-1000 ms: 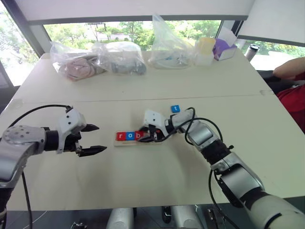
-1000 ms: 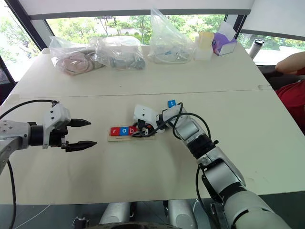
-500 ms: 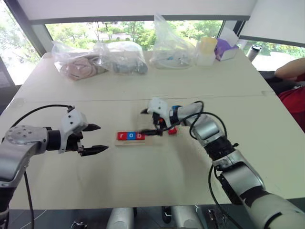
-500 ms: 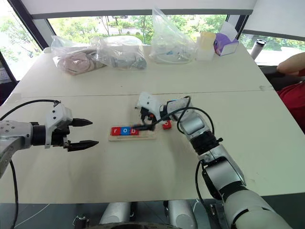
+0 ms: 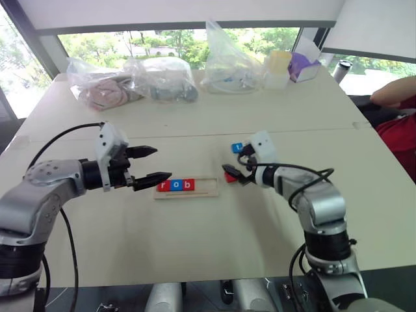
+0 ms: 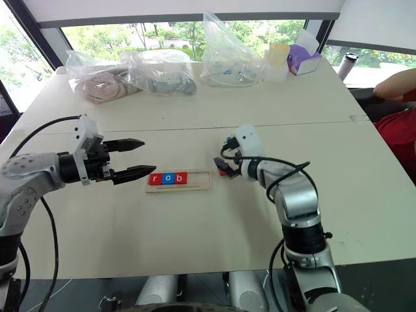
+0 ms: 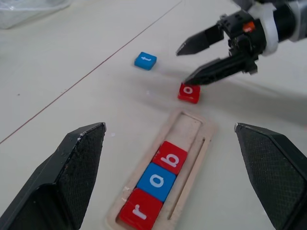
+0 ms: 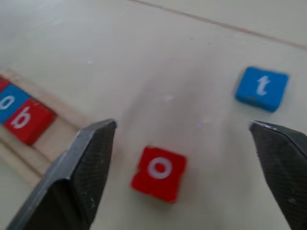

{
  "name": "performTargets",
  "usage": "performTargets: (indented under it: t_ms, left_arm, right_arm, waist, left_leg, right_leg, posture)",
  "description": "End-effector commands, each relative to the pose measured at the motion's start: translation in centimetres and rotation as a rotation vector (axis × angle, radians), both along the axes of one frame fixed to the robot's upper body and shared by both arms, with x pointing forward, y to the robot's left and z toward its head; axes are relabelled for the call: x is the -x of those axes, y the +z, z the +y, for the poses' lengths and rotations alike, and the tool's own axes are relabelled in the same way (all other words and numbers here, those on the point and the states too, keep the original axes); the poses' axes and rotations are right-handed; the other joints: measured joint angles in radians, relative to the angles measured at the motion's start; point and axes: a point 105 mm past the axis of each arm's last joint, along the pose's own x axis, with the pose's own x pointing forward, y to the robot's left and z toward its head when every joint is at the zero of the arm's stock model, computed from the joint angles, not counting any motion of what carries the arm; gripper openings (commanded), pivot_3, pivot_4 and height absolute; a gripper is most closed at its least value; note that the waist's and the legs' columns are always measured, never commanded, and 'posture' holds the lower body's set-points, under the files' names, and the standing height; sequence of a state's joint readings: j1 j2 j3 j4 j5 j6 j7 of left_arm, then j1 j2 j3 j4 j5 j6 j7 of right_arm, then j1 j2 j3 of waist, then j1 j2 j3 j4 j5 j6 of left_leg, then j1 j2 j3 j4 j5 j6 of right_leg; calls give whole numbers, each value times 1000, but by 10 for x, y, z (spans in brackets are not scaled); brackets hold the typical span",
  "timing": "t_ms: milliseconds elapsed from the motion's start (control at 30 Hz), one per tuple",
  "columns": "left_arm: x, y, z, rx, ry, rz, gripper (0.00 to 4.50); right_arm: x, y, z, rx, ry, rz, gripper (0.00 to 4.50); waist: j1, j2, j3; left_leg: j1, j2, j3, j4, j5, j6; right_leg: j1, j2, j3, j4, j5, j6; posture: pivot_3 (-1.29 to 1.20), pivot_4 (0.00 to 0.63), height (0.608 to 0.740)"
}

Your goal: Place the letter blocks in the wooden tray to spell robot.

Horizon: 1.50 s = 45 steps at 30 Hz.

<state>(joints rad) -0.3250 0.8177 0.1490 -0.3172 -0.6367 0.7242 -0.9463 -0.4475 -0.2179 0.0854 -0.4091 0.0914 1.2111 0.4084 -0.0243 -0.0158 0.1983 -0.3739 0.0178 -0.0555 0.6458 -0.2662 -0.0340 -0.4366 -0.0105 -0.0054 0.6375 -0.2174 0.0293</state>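
Note:
The wooden tray [image 5: 205, 187] lies at mid-table with three letter blocks in its left part: red r [image 5: 162, 186], blue o [image 5: 176, 185], red b [image 5: 189, 184]. A red o block [image 5: 230, 177] lies on the table just off the tray's right end. A blue t block [image 5: 238, 147] lies farther back. My right gripper [image 5: 235, 165] hovers open over the red o, holding nothing. My left gripper [image 5: 161, 162] is open and empty just left of the tray. In the right wrist view the red o [image 8: 159, 172] sits between the fingers [image 8: 91, 163].
Several clear plastic bags [image 5: 166, 78] with items, a cup [image 5: 279, 68] and a purple box [image 5: 304, 65] line the table's far edge. A person's arm [image 5: 393, 94] shows at the right edge. A taped seam [image 5: 292, 130] crosses the table behind the blocks.
My right gripper opened, left the red o block on the table beside the tray, and drew back to the right. My left gripper moved right, toward the tray.

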Motion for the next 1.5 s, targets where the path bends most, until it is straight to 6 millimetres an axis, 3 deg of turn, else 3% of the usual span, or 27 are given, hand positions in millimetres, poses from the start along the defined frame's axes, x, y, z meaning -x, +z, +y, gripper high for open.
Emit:
performTargets:
  t_ms: [33, 200, 467, 567, 733, 833, 933, 1133, 1267, 1500]
  left_arm:
    - [-4, 8, 1, -17, -10, -43, 4500]
    - [-2, 1, 0, -54, -40, -18, 4500]
    - [1, -4, -3, -79, -67, -3, 4500]
    - [0, -7, -5, -82, -73, 0, 4500]
    - [0, -10, -8, -83, -85, 4, 4500]
    - [0, -11, -11, -80, -101, 6, 4500]
    - [3, -13, -17, -93, -138, 11, 4500]
    - [7, -19, -28, -107, -195, 20, 4500]
    - [3, -18, -32, -98, -208, 20, 4500]
    - [0, -17, -37, -109, -253, 30, 4500]
  right_arm:
    - [3, 4, 0, 34, -49, -31, 4468]
    - [6, -11, 0, 61, -81, 6, 4468]
    - [3, -19, -8, 47, -122, 27, 4468]
    - [4, -22, -2, 37, -110, 28, 3696]
    - [6, -18, 0, 29, -112, 18, 1153]
    - [6, -16, -5, 42, -133, 6, 1153]
    - [9, -10, -25, 57, -237, -13, 1153]
    - [33, -1, -45, -33, -446, 48, 1153]
    - [40, -2, -47, -59, -521, 91, 1153]
    - [51, -23, -36, -105, -556, 193, 1153]
  waist:
    - [1, 0, 0]
    - [3, 0, 0]
    - [3, 0, 0]
    - [3, 0, 0]
    - [2, 0, 0]
    - [3, 0, 0]
    - [5, 0, 0]
    - [3, 0, 0]
    - [4, 0, 0]
    - [3, 0, 0]
  left_leg:
    - [0, 0, 0, 0, 0, 0]
    - [-1, 0, 1, 0, 0, 0]
    - [-1, 0, 0, 0, 0, 0]
    - [-2, 0, 0, 0, 0, 0]
    - [-2, 0, 0, -1, 0, 0]
    - [-2, 0, 0, -1, 0, 0]
    - [-2, 0, 0, -1, 0, 0]
    - [-3, 0, 0, -1, 0, 0]
    - [-3, 0, -1, -1, 0, 0]
    - [-5, 0, 0, -1, 0, 0]
  right_leg:
    - [0, 0, 0, 0, 0, 0]
    - [0, 0, 0, -1, 0, 0]
    - [0, 0, 0, -2, 0, 1]
    - [0, 0, 0, -2, 0, 1]
    - [0, 0, 0, -2, 0, 1]
    - [0, 0, 0, -2, -1, 1]
    - [0, 0, 0, -3, -1, 1]
    - [-1, -1, 0, -3, -1, 1]
    - [-2, 0, 0, -3, -1, 1]
    - [-4, 0, 0, -4, -1, 1]
  posture:
    - [0, 150, 740]
    - [0, 150, 740]
    - [0, 150, 740]
    - [0, 150, 740]
    - [0, 150, 740]
    - [0, 150, 740]
    - [0, 150, 740]
    - [0, 150, 740]
    - [0, 150, 740]
    - [0, 150, 740]
